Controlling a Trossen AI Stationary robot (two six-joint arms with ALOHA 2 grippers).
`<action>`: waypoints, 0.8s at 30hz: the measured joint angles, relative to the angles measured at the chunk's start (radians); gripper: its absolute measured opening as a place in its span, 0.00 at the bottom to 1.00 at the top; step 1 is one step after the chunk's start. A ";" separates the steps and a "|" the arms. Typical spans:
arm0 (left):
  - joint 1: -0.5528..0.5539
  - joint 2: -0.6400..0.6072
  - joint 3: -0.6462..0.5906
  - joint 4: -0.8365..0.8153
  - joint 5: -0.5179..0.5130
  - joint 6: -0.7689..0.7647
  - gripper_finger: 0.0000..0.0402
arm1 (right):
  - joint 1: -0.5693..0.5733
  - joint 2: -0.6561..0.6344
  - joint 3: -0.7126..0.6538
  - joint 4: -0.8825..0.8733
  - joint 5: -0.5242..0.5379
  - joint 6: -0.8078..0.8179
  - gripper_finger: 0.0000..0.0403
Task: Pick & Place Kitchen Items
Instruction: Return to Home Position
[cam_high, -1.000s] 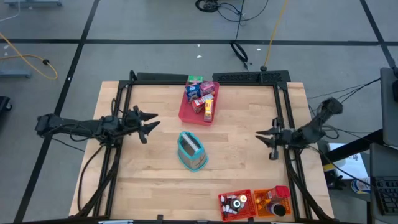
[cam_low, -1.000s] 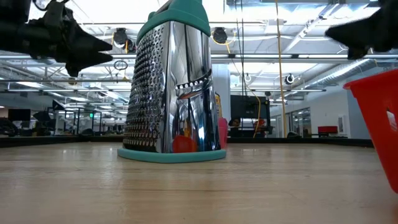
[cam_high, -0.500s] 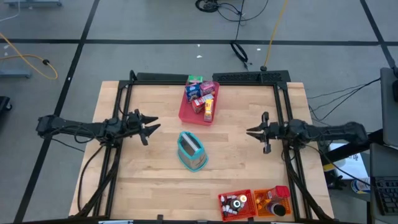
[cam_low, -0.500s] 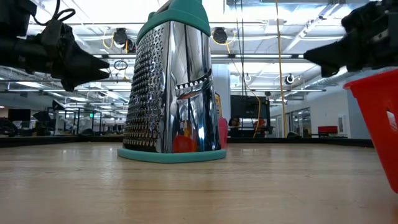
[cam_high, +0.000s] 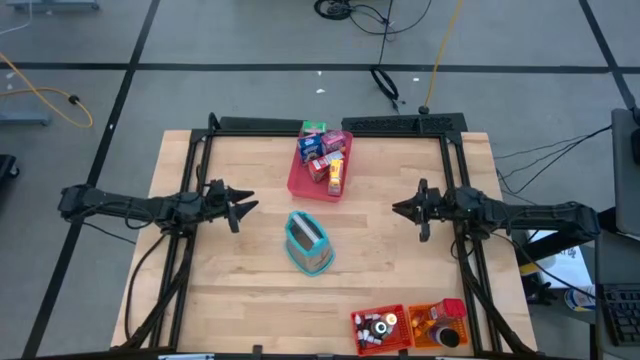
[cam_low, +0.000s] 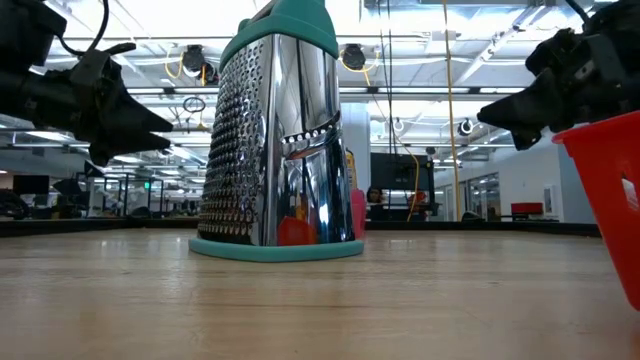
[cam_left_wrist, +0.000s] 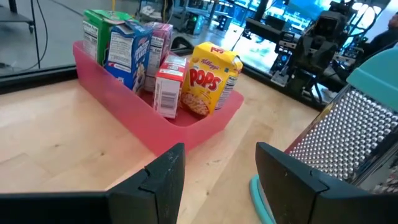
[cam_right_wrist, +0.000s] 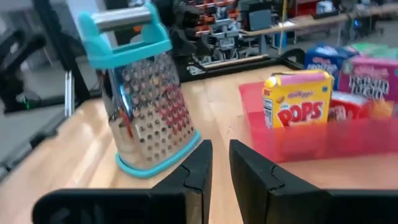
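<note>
Now the left gripper (cam_high: 250, 201) hovers over the light wooden table (cam_high: 230, 290) at 9 o'clock from the steel box grater with a teal handle and base (cam_high: 308, 243). Its dark fingers (cam_left_wrist: 165, 177) stand clearly apart and grasp nothing. The right gripper (cam_high: 397, 209) hovers at 3 o'clock from the grater. Its fingers (cam_right_wrist: 189, 171) are almost clenched, with only a narrow slit between them, and they are also empty.

At 12 o'clock from the grater lies the flat pink plastic tray (cam_left_wrist: 112, 93) with the toy grocery boxes standing in it. The yellow cereal box (cam_left_wrist: 210, 78) shows "Kellogg's" and "POPS" in red letters. Beside it stand a small red and white box (cam_left_wrist: 168, 87) with a barcode, a blue box (cam_left_wrist: 127, 46), a pink box (cam_left_wrist: 160, 40) and a green box (cam_left_wrist: 96, 31). Their writing cannot be read.

At 5 o'clock, at the table's edge, the red square bin (cam_high: 354, 330) holds small white and dark pieces (cam_high: 378, 325). The orange square bin (cam_high: 462, 308) touches it on the side.
</note>
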 joint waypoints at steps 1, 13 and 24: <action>0.000 0.000 0.000 0.000 0.000 0.006 0.49 | 0.000 0.000 0.000 0.000 0.003 0.029 0.12; 0.000 0.000 0.000 0.000 0.000 0.006 0.49 | 0.002 -0.002 0.000 0.001 -0.002 0.049 0.12; 0.000 0.000 0.001 0.007 0.002 0.006 0.49 | -0.008 -0.252 -0.001 0.017 -0.001 0.048 0.12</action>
